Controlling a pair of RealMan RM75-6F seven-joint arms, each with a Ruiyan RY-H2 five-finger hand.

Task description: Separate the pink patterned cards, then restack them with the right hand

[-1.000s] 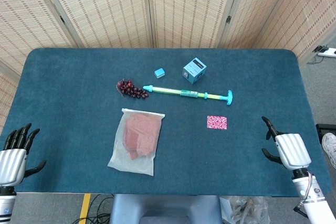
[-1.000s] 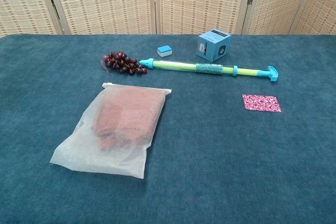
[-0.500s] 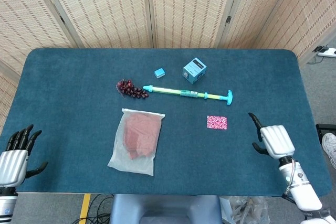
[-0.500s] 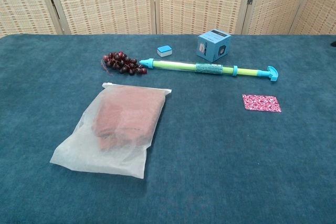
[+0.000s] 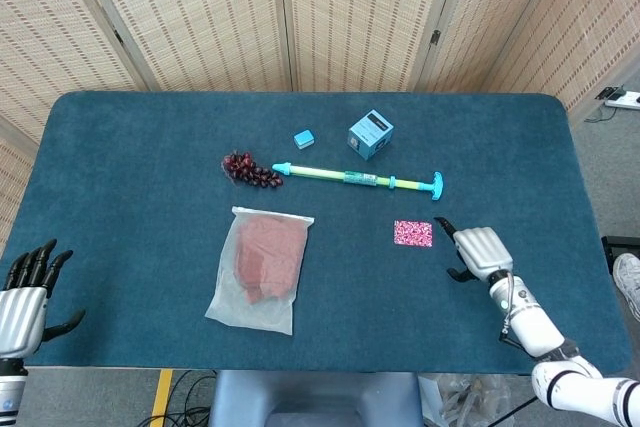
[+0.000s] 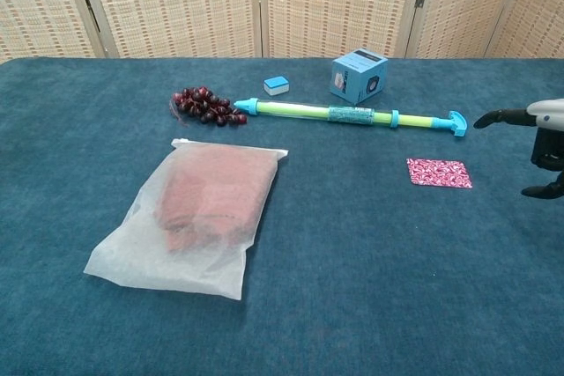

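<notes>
Your left hand (image 5: 22,299) sits at the lower left corner of the head view, over the surface (image 5: 120,177) near its front left corner, fingers spread and holding nothing; the chest view does not show it at all.

Moving right, a translucent bag (image 5: 260,269) with reddish contents lies flat at lower centre. Above it are a cluster of dark red grapes (image 5: 250,169), a small blue block (image 5: 304,139), a blue box (image 5: 370,134), and a long green and blue pump-like tool (image 5: 358,178) lying across the middle.

The pink patterned cards (image 5: 413,234) rest as one flat stack on the surface, below the right end of the tool. Nothing lies between them and your right hand.

Your right hand (image 5: 475,252) is just beside the cards on their right in the head view, not touching them, fingers apart and empty. The chest view catches only part of it at the right edge (image 6: 539,147), with one dark finger pointing left above the cards and another lower down, showing it raised off the surface.
</notes>
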